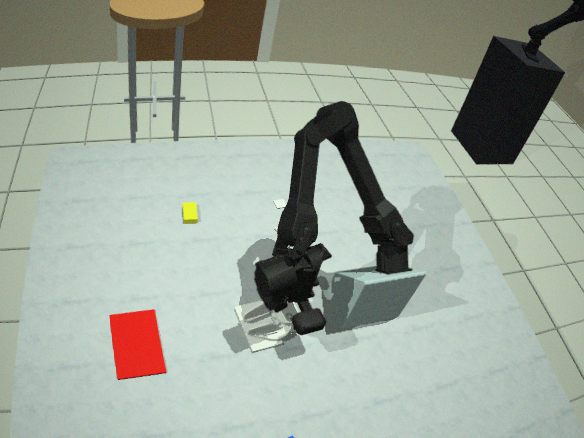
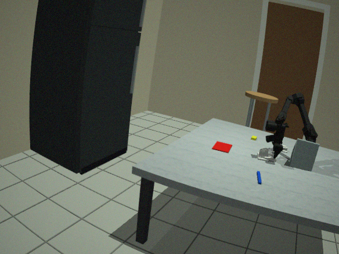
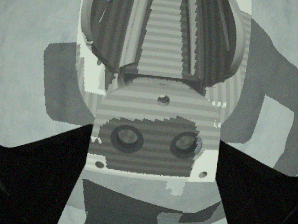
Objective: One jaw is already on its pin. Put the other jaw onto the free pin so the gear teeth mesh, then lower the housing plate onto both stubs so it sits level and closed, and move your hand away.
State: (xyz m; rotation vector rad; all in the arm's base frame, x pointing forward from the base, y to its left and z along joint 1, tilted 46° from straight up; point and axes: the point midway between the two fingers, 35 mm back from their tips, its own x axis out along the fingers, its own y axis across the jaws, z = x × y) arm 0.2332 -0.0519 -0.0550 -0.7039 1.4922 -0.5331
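Observation:
The gripper (image 1: 292,313) (image 2: 277,151) (image 3: 156,136) points down over the base and is shut on the pale housing plate (image 3: 160,112). Its black fingers press the plate's left and right edges in the wrist view. Round stub tops show inside the plate's two large holes; whether the plate is fully seated is unclear. The white base (image 1: 267,346) (image 3: 92,75) lies on the table. Two curved jaws, left (image 3: 102,40) and right (image 3: 220,50), lie side by side on it, their rear ends running under the plate. Their pins and gear teeth are hidden.
A grey-green slanted block (image 1: 385,300) (image 2: 305,155) stands right of the gripper, by the arm's foot. A red sheet (image 1: 137,345) (image 2: 222,147), a yellow block (image 1: 190,213) (image 2: 253,138) and a blue bar (image 2: 259,177) lie farther off. A small white piece (image 1: 279,203) lies behind the arm.

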